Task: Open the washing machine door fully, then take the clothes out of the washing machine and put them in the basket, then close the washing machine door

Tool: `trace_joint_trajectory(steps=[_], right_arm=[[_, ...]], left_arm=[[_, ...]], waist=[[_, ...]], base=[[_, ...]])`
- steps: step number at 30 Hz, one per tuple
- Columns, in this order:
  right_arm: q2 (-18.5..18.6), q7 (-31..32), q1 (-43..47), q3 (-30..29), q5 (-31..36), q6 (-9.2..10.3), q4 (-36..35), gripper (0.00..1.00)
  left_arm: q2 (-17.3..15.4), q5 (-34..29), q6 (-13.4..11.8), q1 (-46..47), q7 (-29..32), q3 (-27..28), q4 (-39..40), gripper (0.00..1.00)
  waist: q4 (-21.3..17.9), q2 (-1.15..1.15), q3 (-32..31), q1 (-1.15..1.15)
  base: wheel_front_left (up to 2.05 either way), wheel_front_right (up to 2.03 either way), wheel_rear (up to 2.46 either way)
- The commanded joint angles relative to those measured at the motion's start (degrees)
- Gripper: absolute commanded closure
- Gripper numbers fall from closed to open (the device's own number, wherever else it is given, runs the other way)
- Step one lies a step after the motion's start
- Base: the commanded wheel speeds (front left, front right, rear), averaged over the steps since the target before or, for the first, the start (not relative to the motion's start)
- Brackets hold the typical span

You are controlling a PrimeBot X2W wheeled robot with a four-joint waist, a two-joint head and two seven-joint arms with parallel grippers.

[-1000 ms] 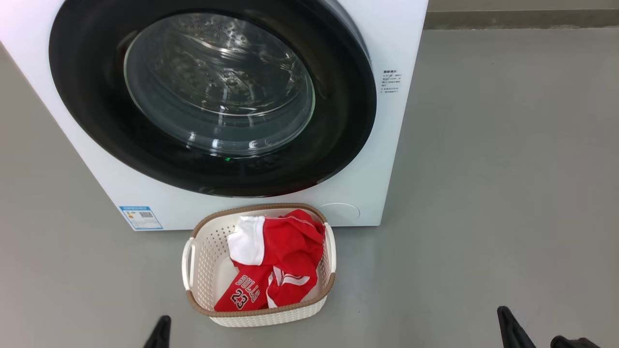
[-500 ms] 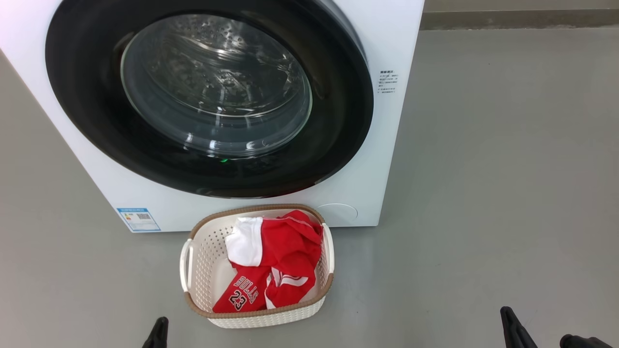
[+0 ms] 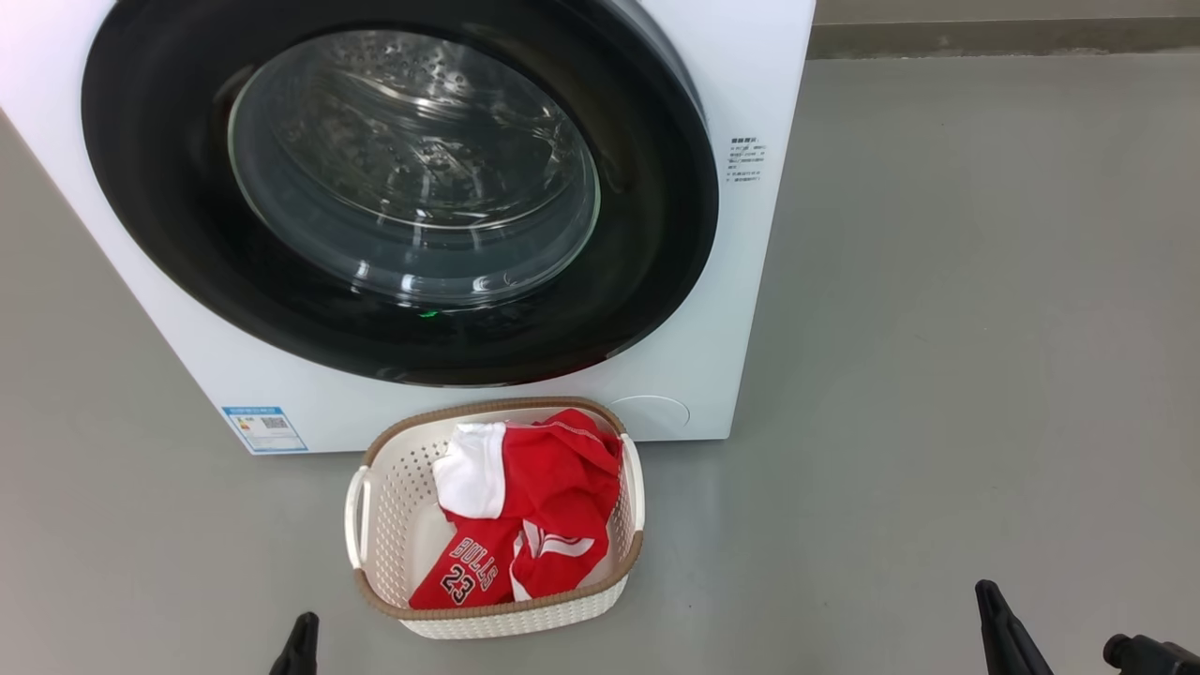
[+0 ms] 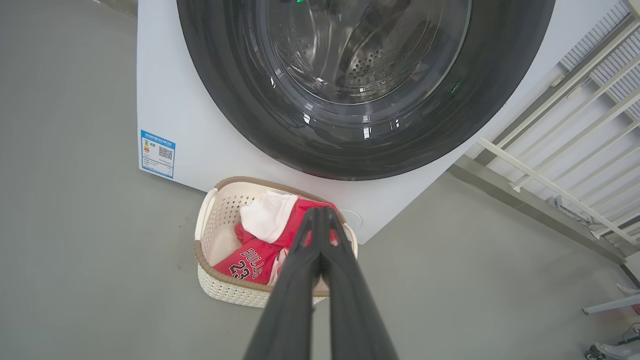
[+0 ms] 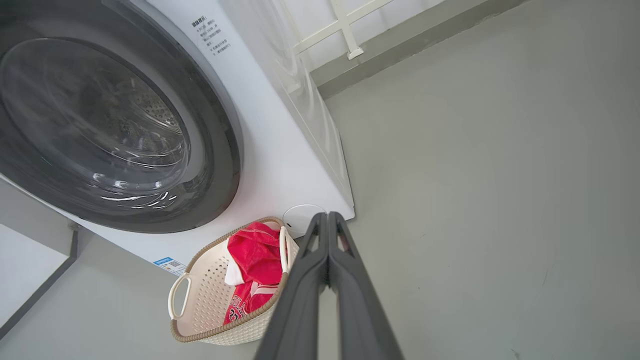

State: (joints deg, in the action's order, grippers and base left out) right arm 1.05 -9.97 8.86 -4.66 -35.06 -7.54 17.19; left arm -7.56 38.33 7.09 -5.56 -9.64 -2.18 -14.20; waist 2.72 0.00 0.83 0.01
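The washing machine door (image 3: 412, 169) is seen shut on the washing machine (image 3: 741, 281). The clothes (image 3: 544, 487) are contained in the basket (image 3: 394, 525), at the machine's 6 o'clock. In the wrist views, left pincer (image 4: 320, 212) and right pincer (image 5: 327, 216) are found clenched, empty. A white railing (image 4: 575, 125) is noted at 3 o'clock in the left wrist view.

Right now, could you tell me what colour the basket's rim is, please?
Brown, with a woven look, on the cream-white basket; the head view shows it best.
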Motion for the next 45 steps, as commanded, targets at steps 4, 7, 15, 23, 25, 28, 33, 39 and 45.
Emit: trace_joint_trajectory(steps=[4, 7, 15, 23, 25, 28, 33, 39, 45], right_arm=[[0.93, 0.64, -2.93, 0.05, -3.04, 0.01, -1.6, 1.0], [0.99, 1.13, -3.32, 0.03, -4.85, 0.02, -1.65, 1.0], [1.14, 2.44, -4.38, -0.05, -9.67, 0.02, -1.79, 1.0], [1.27, 3.76, -5.43, -0.13, -14.47, 0.02, -1.94, 1.0], [1.31, 4.09, -5.7, -0.16, -15.67, 0.02, -1.97, 1.0], [1.35, 4.59, -6.09, -0.2, -17.45, 0.02, -2.02, 1.0], [1.43, 5.42, -6.75, -0.26, -20.44, 0.03, -2.11, 1.0], [1.52, 6.44, -7.54, -0.35, -24.05, 0.03, -2.22, 1.0], [1.59, 7.28, -8.2, -0.43, -27.03, 0.03, -2.3, 1.0]], left_arm=[[-0.3, 3.12, 0.11, 2.79, 0.76, 1.31, 1.05, 1.0], [-0.16, 4.81, 0.12, 3.09, 1.24, 1.52, 1.02, 1.0], [0.22, 9.32, 0.14, 3.86, 2.53, 2.1, 0.94, 1.0], [0.61, 13.82, 0.17, 4.64, 3.83, 2.68, 0.86, 1.0], [0.71, 14.94, 0.17, 4.84, 4.15, 2.83, 0.84, 1.0], [0.86, 16.6, 0.18, 5.13, 4.64, 3.05, 0.82, 1.0], [1.11, 19.41, 0.2, 5.62, 5.46, 3.43, 0.77, 1.0], [1.42, 22.78, 0.22, 6.21, 6.45, 3.89, 0.71, 1.0], [1.68, 25.58, 0.23, 6.69, 7.27, 4.27, 0.66, 1.0]], waist=[[-0.11, 0.0, -0.03, -0.01], [-0.19, 0.0, -0.05, -0.01], [-0.42, 0.0, -0.1, -0.01], [-0.65, 0.0, -0.16, -0.01], [-0.71, 0.0, -0.17, -0.01], [-0.79, 0.0, -0.19, -0.01], [-0.93, 0.0, -0.23, -0.01], [-1.11, 0.0, -0.27, -0.01], [-1.25, 0.0, -0.3, -0.01]], base=[[0.0, 0.0, 0.0], [0.0, 0.0, 0.0], [0.0, 0.0, 0.0], [0.0, 0.0, 0.0], [0.0, 0.0, 0.0], [0.0, 0.0, 0.0], [0.0, 0.0, 0.0], [0.0, 0.0, 0.0], [0.0, 0.0, 0.0]])
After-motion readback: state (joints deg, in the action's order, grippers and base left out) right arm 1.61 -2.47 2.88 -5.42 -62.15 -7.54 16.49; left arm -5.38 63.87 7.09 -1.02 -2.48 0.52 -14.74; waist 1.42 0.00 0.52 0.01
